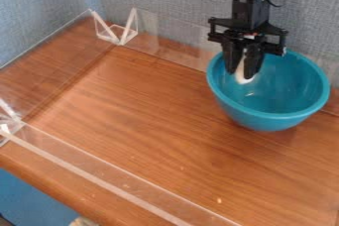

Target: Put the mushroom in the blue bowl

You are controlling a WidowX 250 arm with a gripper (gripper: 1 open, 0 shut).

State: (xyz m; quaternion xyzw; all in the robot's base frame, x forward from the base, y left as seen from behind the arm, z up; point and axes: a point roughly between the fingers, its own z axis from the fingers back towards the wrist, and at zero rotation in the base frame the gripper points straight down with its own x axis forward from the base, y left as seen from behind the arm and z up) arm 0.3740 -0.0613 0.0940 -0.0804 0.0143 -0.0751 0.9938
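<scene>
A large glossy teal-blue bowl (272, 99) stands on the wooden table at the right. My black gripper (245, 63) hangs straight down over the bowl's left rim, shut on the mushroom (245, 66). Only the mushroom's cream-white stem shows between the fingers, reaching just inside the bowl. Its cap is hidden by the fingers.
The wooden tabletop (133, 121) is ringed by low clear plastic walls (126, 27). A clear stand sits at the back left corner. A grey-blue fabric wall rises behind. The table's front edge drops off at the lower left.
</scene>
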